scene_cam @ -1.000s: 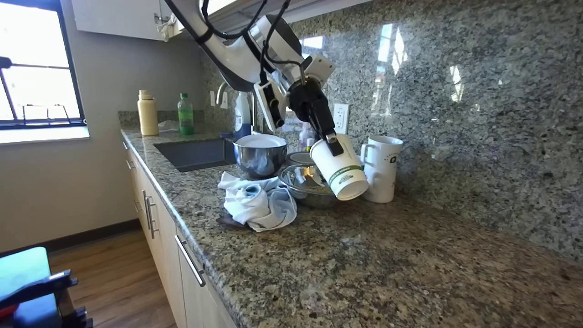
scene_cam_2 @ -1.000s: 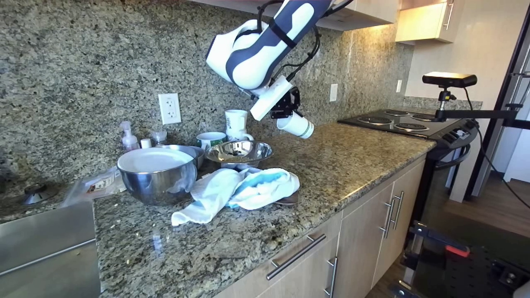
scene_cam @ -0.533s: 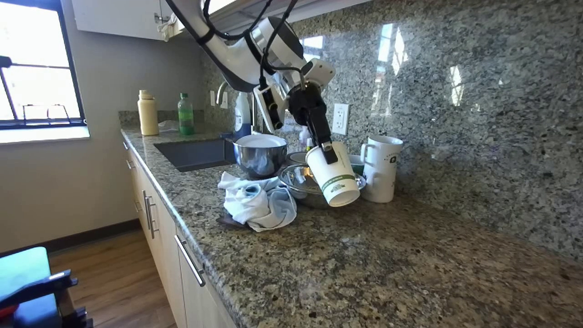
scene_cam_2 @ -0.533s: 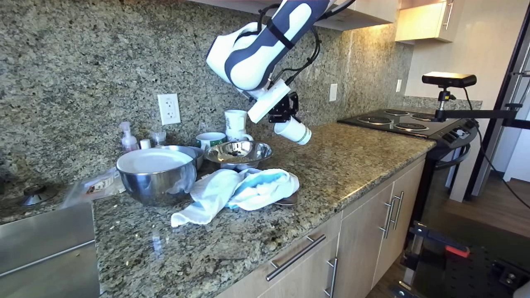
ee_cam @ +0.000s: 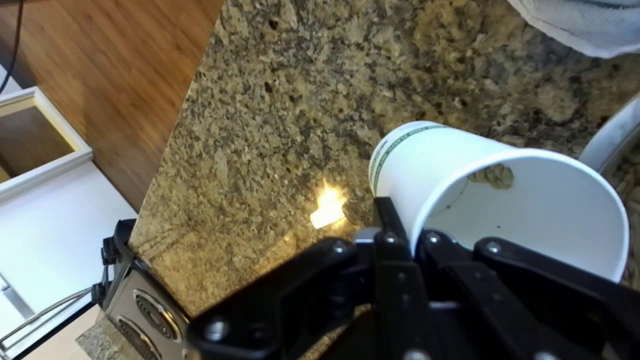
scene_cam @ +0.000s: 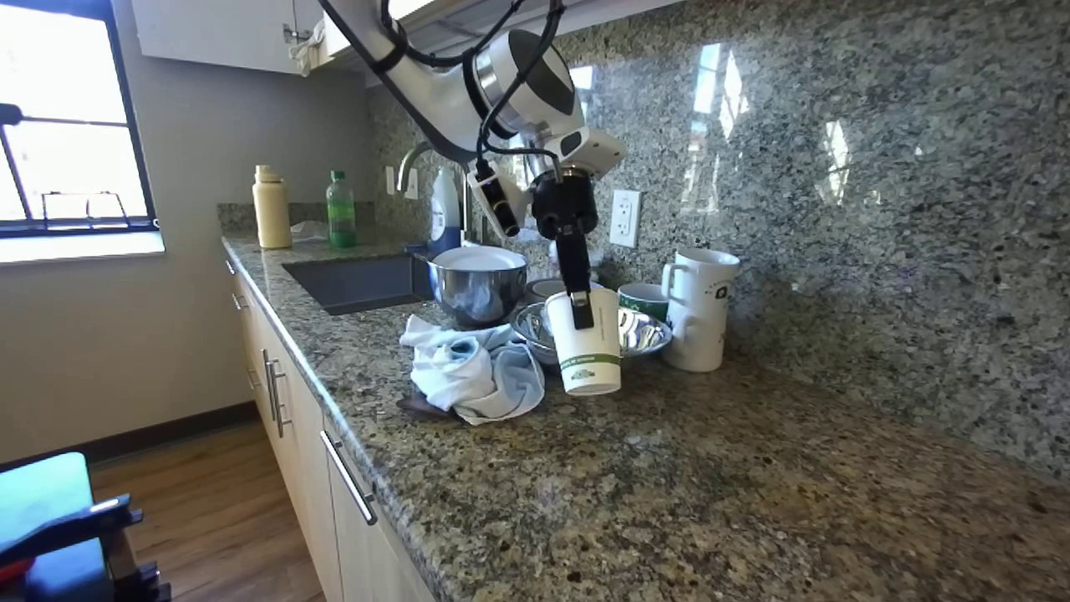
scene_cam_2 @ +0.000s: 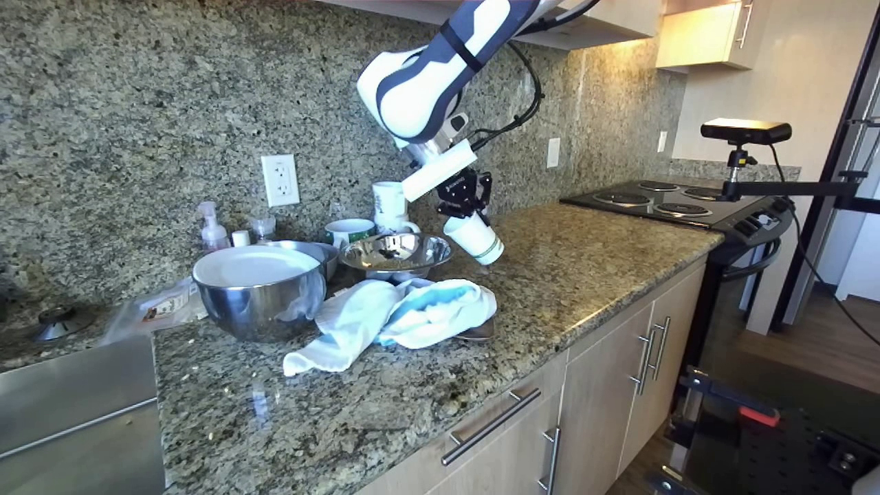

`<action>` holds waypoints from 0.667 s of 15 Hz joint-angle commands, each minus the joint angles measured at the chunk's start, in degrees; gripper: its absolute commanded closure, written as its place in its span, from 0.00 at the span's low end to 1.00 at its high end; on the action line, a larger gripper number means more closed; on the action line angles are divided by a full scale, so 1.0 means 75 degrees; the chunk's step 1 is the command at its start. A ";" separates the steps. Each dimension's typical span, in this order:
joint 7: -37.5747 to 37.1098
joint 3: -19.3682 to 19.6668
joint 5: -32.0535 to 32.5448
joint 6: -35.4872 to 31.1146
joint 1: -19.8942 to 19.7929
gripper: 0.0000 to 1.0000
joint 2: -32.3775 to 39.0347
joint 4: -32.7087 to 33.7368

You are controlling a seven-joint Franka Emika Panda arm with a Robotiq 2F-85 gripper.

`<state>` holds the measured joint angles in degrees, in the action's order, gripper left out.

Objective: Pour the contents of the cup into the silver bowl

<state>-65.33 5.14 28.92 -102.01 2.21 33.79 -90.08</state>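
Note:
My gripper [scene_cam: 583,314] is shut on the wall of the white paper cup [scene_cam: 590,359], which has a green band. In the wrist view the gripper [ee_cam: 411,235] has one finger outside the wall and one inside the mouth. The cup also shows in an exterior view [scene_cam_2: 476,240], tilted, its mouth up and toward the bowl, its base down and away. A small clump of beige pieces [ee_cam: 496,176] lies inside it. The wide silver bowl [scene_cam_2: 397,256] stands on the counter beside the raised cup. It shows partly behind the cup in an exterior view [scene_cam: 648,333].
A white-blue cloth [scene_cam_2: 440,313] lies in front of the bowl. A deeper steel bowl [scene_cam_2: 258,306] stands by the sink [scene_cam: 359,280]. Tall stacked white mugs [scene_cam: 700,313] and a green-white mug [scene_cam: 642,299] stand behind the silver bowl, near the stone wall.
My gripper has come down with the cup and moved nearer the silver bowl. In an exterior view the cup has swung more upright and now covers part of the bowl.

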 commanded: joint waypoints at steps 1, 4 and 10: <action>0.0097 0.0188 -0.0705 -0.0490 -0.0179 1.00 -0.0378 -0.0519; 0.0148 0.0372 -0.1329 -0.0812 -0.0441 1.00 -0.0446 -0.0613; 0.0338 0.0597 -0.2563 -0.1883 -0.0963 1.00 -0.0732 -0.1119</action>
<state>-64.08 9.36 13.67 -111.14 -3.66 32.27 -93.20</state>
